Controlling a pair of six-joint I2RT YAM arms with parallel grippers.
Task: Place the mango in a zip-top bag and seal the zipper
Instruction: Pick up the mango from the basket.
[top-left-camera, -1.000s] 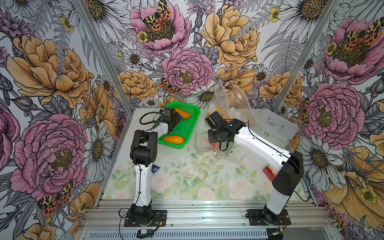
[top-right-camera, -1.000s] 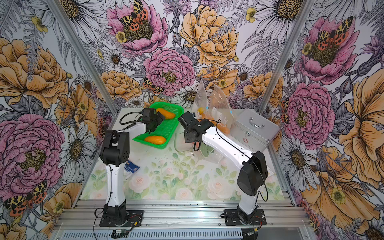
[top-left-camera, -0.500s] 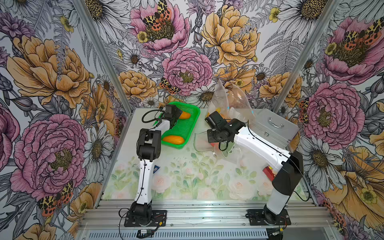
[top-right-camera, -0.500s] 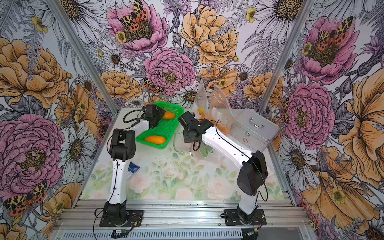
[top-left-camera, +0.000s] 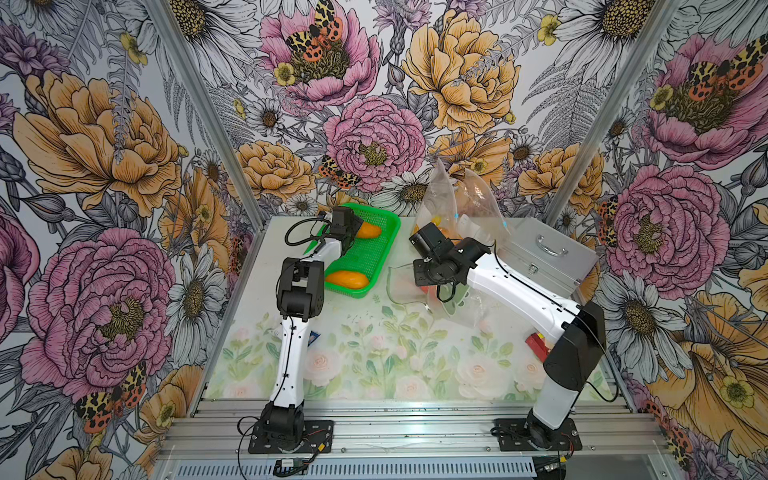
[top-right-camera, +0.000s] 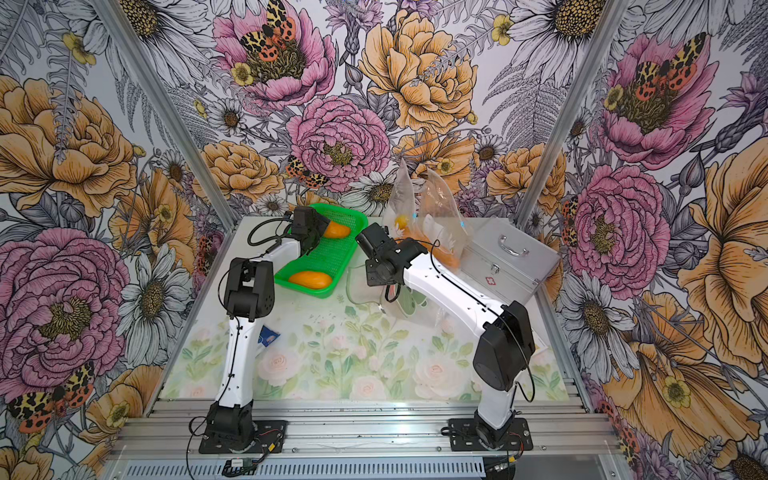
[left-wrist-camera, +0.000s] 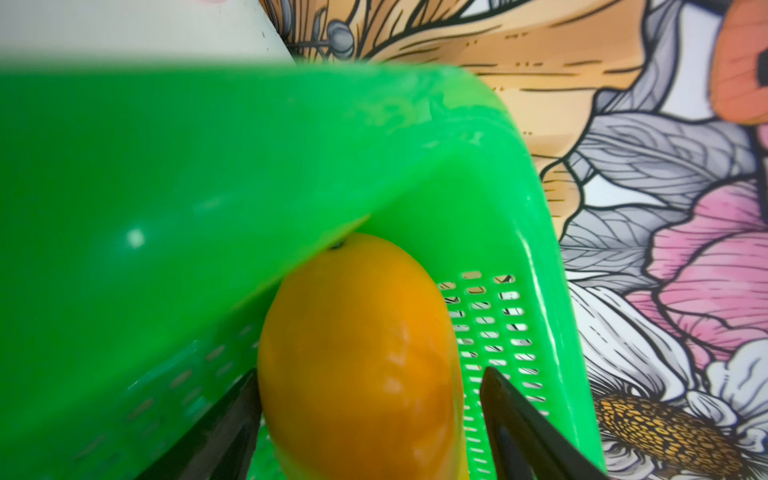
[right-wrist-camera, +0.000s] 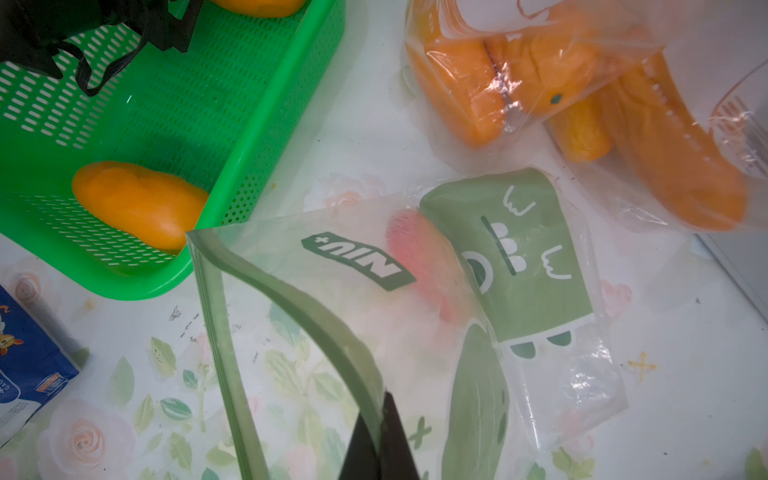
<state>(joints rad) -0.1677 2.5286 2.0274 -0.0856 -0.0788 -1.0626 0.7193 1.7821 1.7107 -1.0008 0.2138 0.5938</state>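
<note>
An orange mango (left-wrist-camera: 357, 353) lies at the far end of the green basket (left-wrist-camera: 519, 208), with a second mango (top-left-camera: 347, 279) at the near end. My left gripper (left-wrist-camera: 370, 372) is open and straddles the far mango (top-left-camera: 369, 230). One finger (left-wrist-camera: 232, 419) touches its side, and the other finger (left-wrist-camera: 519, 428) stands a little apart. My right gripper (right-wrist-camera: 384, 399) is shut on the upper lip of a clear zip-top bag (right-wrist-camera: 332, 324) printed in green. The bag's mouth gapes open toward the basket, and the bag (top-left-camera: 401, 286) lies on the table right of the basket.
Two clear bags holding orange fruit (top-left-camera: 461, 208) stand against the back wall. A silver case (top-left-camera: 548, 253) sits at the back right. A blue carton (right-wrist-camera: 25, 353) lies near the left arm and a red object (top-left-camera: 536, 345) near the right arm's base.
My left arm has reached further into the basket's far end, and its jaws have narrowed around the mango. The right arm and the bag have stayed where they were.
</note>
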